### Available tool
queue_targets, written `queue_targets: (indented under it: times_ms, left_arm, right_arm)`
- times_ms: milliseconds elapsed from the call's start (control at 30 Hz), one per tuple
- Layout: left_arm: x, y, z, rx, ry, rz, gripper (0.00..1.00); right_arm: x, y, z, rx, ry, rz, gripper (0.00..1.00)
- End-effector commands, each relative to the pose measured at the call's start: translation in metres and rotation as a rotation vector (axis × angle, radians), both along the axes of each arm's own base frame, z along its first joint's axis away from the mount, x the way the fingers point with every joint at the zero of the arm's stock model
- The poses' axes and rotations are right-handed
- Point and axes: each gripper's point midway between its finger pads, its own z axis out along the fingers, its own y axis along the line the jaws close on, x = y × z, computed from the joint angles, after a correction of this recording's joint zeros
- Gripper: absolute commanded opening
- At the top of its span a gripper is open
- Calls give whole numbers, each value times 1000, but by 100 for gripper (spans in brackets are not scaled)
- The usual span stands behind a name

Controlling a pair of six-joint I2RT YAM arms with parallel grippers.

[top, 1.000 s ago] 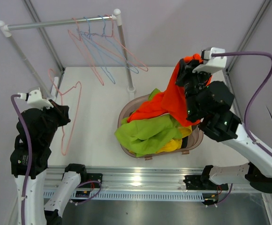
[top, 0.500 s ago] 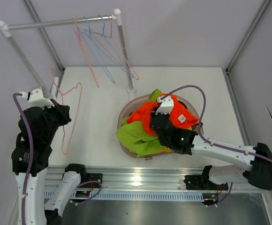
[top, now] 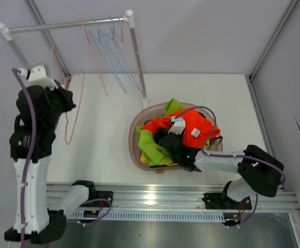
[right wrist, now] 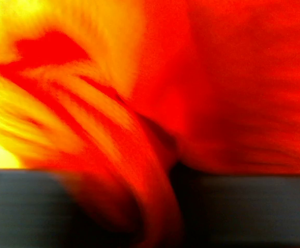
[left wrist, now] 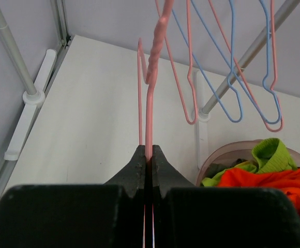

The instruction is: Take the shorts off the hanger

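Observation:
My left gripper (top: 70, 106) is raised at the far left, shut on the wire of a bare pink hanger (top: 76, 111). In the left wrist view the fingertips (left wrist: 142, 157) pinch that pink hanger (left wrist: 150, 98) just below its twisted neck. The bright orange shorts (top: 191, 123) with a white tag lie on top of the pile in the basket (top: 135, 135), over lime green shorts (top: 151, 149). My right gripper (top: 169, 140) is down in the pile, buried in fabric. Blurred orange shorts (right wrist: 217, 77) fill the right wrist view and partly hide the jaws.
A rack rod (top: 62, 24) spans the back left, with several empty pink and blue hangers (top: 111, 51) on it and an upright post (top: 137, 62) beside the basket. Frame posts rise at the back corners.
The right arm came down from high at the back with the orange shorts and is now low in the basket. The left arm lifted the pink hanger up toward the rack.

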Motion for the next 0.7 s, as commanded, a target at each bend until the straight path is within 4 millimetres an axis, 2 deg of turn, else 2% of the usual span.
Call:
queue_targets:
  times_ms: [0,67,100,200,233,267,300,333,400,433,500,600,633,667]
  left_arm:
    - [47,1,30,58,-52,-2,0]
    - [58,1,54,71,-95,-1,0]
    - [73,0,57,74,-90,0,0]
    - [95,3,72,91,-107,11,0]
    - [116,2,60,97,-70,9,0]
    - [125,2,60,105,-67,7,0]
    - [131,2,70,107,-91,5,0]
    - [151,0,59,115,-65,1,0]
    - [163,1,71,123,-91,2,0]
    - [181,1,59,126,-61,-2,0]
    - [191,1,74,113,-100,-7,0]
    - [216,1,68,108,-84,-4,0]
    - [218,1,79,104,-111,0,0]
    - [229,1,68,102,-89,1,0]
  right_arm:
    - [-33,-1,-46,-103,132,104,99]
    - [-40,-1,-29,-108,101,111,100]
    - [-50,-1,-27,-131,100,132,99]
    - [-68,-13,-14,-121,65,156,99]
    - [-76,-15,-13,-110,57,174,99]
    - [-85,-27,-27,-125,74,187,99]
    - [-88,-27,-15,-55,45,198,100]
    - [-90,-29,-13,-22,35,208,100]
    - [-94,-34,-9,49,3,236,99]
    - [-89,-40,-9,69,1,219,99]
    - [-89,-41,-11,108,13,246,99]
    - [-87,-37,-13,106,21,261,99]
    - [-88,-36,-14,100,24,273,100]
    - [-88,-34,-14,95,24,279,99]
